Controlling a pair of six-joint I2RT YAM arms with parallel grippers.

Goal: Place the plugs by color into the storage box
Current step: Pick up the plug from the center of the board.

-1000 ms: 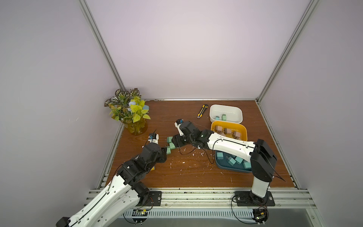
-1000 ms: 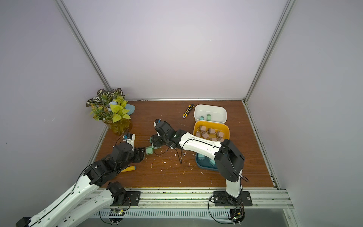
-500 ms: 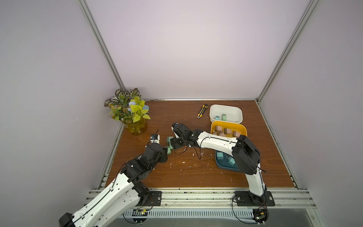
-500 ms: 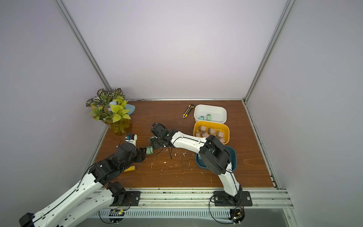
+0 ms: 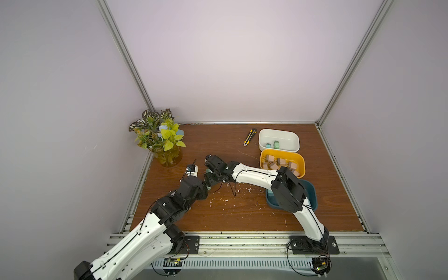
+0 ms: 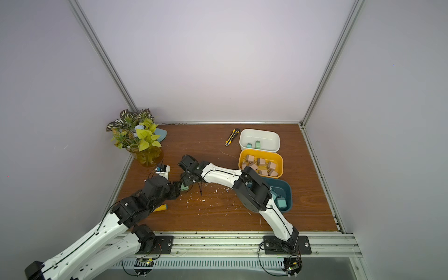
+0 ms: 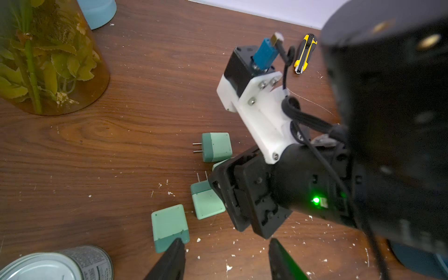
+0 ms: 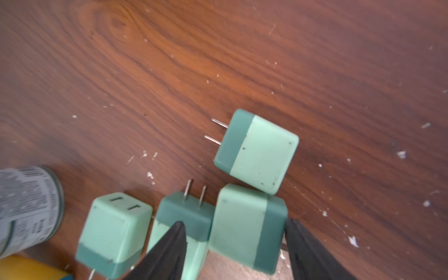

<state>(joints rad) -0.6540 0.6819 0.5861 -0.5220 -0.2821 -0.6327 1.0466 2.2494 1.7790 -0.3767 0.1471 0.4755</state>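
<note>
— Which step is this?

— Pick-up, I reckon. The pink plugs (image 5: pixel 281 161) sit in the yellow box (image 5: pixel 301 167) and two plugs (image 5: pixel 276 144) sit in the white box (image 5: pixel 295 141). Four green plugs (image 8: pixel 259 150) huddle on the table (image 5: pixel 242 213), well apart from the boxes.

— And your right pincer?

— My right pincer (image 8: pixel 234 225) hangs wide over the huddle, straddling one green cube (image 8: pixel 244 213). One finger (image 8: pixel 305 244) is at its dark end. The other finger (image 8: pixel 167 247) lies across the neighbour (image 8: pixel 184 211), the one showing its two prongs. Nothing is gripped.

— So what's next?

— Close on that one cube alone, I'd say. The neighbour touches it, so my finger needs to slip into the seam or it drags two. Then lift and carry to the white box, where green seems to go.

— The arm?

— Stretched long and low across the table, wrist tipped down over the huddle.

— Left side?

— My left pincer (image 7: pixel 225 240) points in from the opposite side. Its jaws are partly open with bare table between them, and both fingertips are still well above the green cubes (image 7: pixel 169 225). It's crowded here, and a bump looks possible.
</note>
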